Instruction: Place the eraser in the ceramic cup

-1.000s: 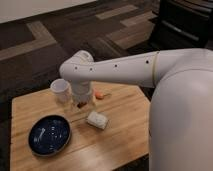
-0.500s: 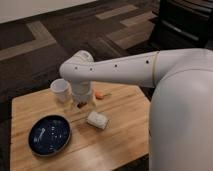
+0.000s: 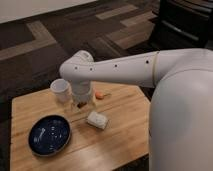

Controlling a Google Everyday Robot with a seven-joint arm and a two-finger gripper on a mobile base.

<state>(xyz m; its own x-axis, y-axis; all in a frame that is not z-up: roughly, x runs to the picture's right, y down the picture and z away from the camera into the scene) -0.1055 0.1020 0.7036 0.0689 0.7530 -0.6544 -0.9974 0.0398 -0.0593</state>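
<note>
Our gripper (image 3: 83,102) hangs low over the wooden table (image 3: 125,130), beside the ceramic cup (image 3: 61,90).
Nearest us lie the blue plate (image 3: 49,135) and the white pad (image 3: 97,120). Farther back, the eraser (image 3: 80,105) shows dark at the gripper's tip, just right of the cup. The claw is partly open.
</note>
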